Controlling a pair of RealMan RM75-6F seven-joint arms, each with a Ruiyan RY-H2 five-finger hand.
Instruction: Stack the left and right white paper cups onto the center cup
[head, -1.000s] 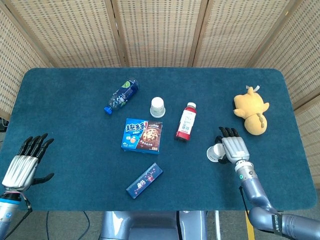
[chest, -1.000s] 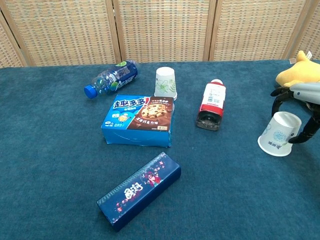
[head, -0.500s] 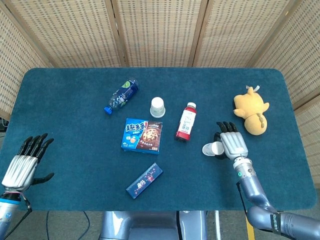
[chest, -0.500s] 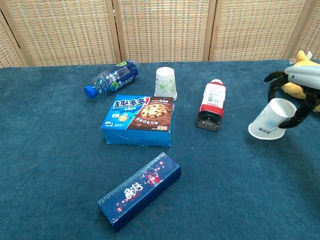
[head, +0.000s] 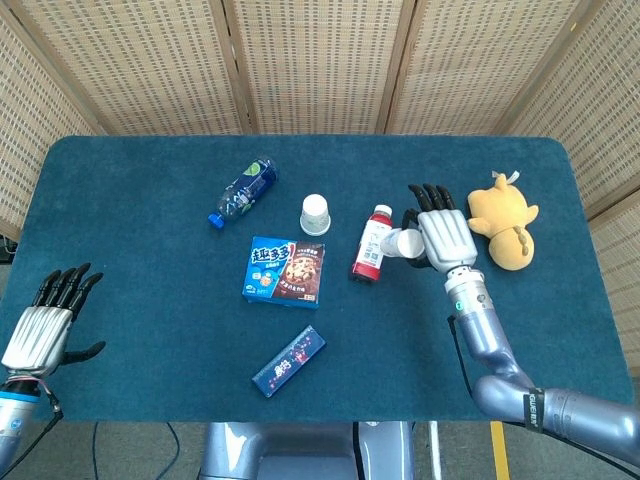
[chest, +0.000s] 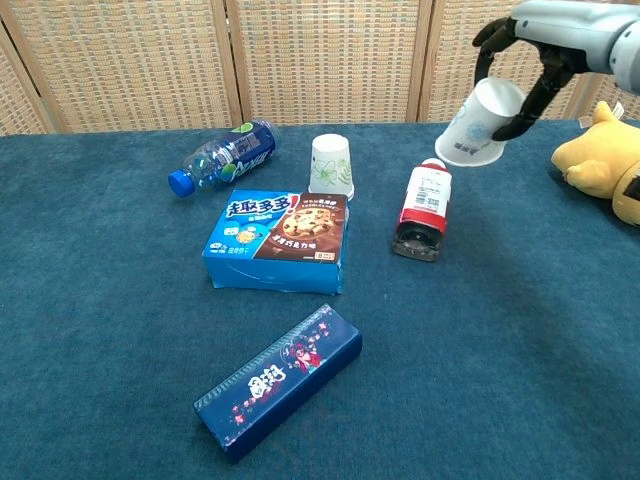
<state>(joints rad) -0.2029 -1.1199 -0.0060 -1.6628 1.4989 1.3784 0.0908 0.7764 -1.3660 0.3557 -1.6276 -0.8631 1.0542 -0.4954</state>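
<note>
Right hand (chest: 530, 50): fingers wrapped around carried paper cup (chest: 478, 122), tilted above the white-capped red bottle (chest: 425, 209).
Left hand (head: 45, 325): fingers spread, empty.
Advice: level its mouth over the center cup (chest: 331, 165), left of that bottle.

White paper cups: 2, the center cup (head: 315, 214) upside down on the desk (head: 130, 300), the raised cup (chest: 477, 123) tilted in the right hand (head: 437, 238)
Bottles: 2, 1 blue bottle (head: 243, 190) lying down, 1 red bottle (head: 371, 244) lying down
Boxes: 2, 1 cookie box (head: 285, 271), 1 long dark blue box (head: 289, 361)
Plush toys: 1, the yellow plush (head: 503, 221)
Hands: 2, the right hand and the left hand (head: 45, 325)
Desks: 1
</note>
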